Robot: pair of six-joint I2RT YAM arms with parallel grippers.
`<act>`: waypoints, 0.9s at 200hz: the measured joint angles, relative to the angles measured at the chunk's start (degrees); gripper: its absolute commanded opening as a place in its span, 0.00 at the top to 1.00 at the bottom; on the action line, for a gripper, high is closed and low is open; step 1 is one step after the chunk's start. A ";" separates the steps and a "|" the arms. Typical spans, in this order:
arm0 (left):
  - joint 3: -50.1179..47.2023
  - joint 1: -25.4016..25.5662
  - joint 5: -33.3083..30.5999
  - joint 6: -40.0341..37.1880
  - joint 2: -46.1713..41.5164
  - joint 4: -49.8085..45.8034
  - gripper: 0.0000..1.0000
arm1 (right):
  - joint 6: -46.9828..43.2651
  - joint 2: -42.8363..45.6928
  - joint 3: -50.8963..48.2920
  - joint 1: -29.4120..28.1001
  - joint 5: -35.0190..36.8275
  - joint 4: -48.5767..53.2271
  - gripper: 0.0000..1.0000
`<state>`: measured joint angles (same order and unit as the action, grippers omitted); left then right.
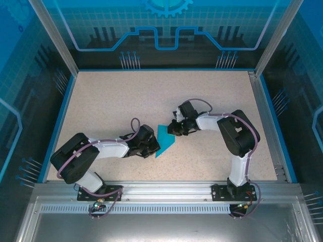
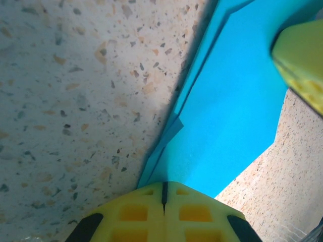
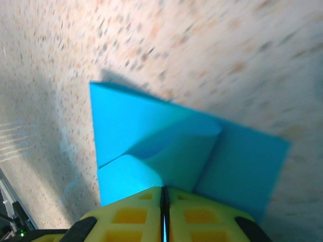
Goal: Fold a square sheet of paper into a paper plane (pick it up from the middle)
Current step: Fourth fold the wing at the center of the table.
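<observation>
The paper point(image 1: 165, 140) lies on the table point(image 1: 116, 101), right between the two sets of jaws. It is not a plain square now; it has folds and layers in it. The left jaws are pressed together and their tip sits on the paper edge nearest to them. I cannot tell if a bit of paper is caught inside. The right jaws are a little open. A flap point(image 3: 128, 176) of the paper curls up into them. I think the step is making a fold. To do it well, the left jaws should press the paper down hard so it cannot slide. The right jaws should carry the flap over slowly, line up the edges, then press along the crease. Pulling too fast could tear the thin paper or drag it out from under the left jaws. The table is flat, pale and speckled. It looks smooth, so paper may slip on it. Blue see-through walls point(image 1: 25, 75) and metal posts point(image 1: 52, 35) stand well away from the jaws.
</observation>
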<state>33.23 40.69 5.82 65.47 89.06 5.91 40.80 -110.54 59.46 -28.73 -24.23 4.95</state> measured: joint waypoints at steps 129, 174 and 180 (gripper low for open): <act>0.00 0.00 -0.02 -1.18 0.61 1.55 1.00 | -3.37 3.78 3.50 3.26 -1.79 1.25 0.89; 0.11 0.04 -0.04 -1.40 0.59 1.38 1.00 | -2.86 2.23 3.56 -2.49 -2.27 -0.55 0.91; 0.13 0.04 -0.04 -1.42 0.59 1.31 1.00 | -2.69 1.46 3.56 -2.69 -2.29 -0.74 0.91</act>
<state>33.36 40.73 5.78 64.05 89.65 7.22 38.11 -109.08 63.02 -31.42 -26.52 4.21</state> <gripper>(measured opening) 0.069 0.094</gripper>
